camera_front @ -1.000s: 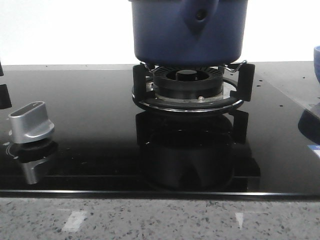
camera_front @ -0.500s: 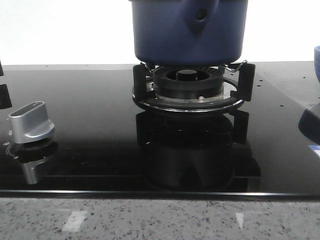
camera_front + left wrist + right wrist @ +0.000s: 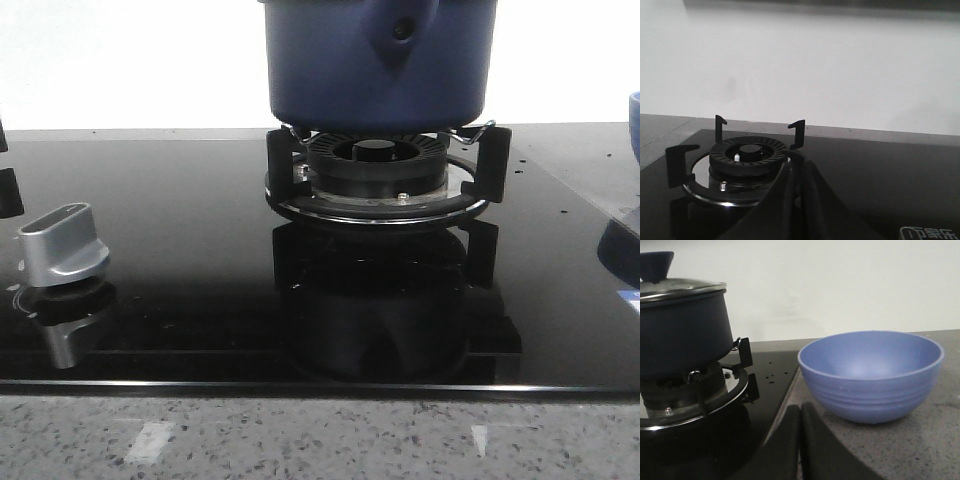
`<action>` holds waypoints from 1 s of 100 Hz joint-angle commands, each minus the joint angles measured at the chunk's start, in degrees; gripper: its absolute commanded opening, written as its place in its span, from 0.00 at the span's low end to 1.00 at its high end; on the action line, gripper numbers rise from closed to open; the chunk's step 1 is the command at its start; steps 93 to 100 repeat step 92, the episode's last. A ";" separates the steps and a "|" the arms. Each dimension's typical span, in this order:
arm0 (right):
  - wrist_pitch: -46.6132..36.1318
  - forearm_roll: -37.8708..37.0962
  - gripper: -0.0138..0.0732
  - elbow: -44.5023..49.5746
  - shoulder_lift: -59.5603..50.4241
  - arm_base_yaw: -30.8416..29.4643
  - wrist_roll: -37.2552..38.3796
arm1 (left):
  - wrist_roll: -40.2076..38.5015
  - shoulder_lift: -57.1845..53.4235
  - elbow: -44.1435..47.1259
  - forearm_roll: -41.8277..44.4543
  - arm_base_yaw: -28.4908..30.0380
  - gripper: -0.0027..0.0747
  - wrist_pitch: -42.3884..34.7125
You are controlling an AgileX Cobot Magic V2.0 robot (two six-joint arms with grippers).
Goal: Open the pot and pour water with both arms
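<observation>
Unmoved: navy pot (image 3: 378, 62) (lid on)

Left gripper (image 3: 796, 172) seen only from its own wrist camera: two dark fingers (image 3: 782, 200) pressed together along their length, tips meeting, nothing between them, held low and pointing forward. Right gripper (image 3: 799, 412) likewise closed, its dark fingers (image 3: 815, 445) lying side by side with only a thin seam between, empty, level and low. Neither arm visible from the front camera.
</observation>
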 commanded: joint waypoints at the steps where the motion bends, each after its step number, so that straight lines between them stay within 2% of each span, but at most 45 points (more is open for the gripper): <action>1: -1.51 -0.47 0.10 1.31 -1.55 -1.29 1.26 | -0.53 -1.52 1.81 -0.32 0.01 0.01 -4.30; 29: 7.53 -1.07 0.10 1.48 -1.91 -3.06 1.52 | -0.53 -1.52 1.81 -0.32 0.01 0.01 -4.30; 100: 7.43 -1.07 0.10 1.48 -1.91 -3.06 1.52 | -0.53 -1.52 1.81 -0.32 0.01 0.01 -4.30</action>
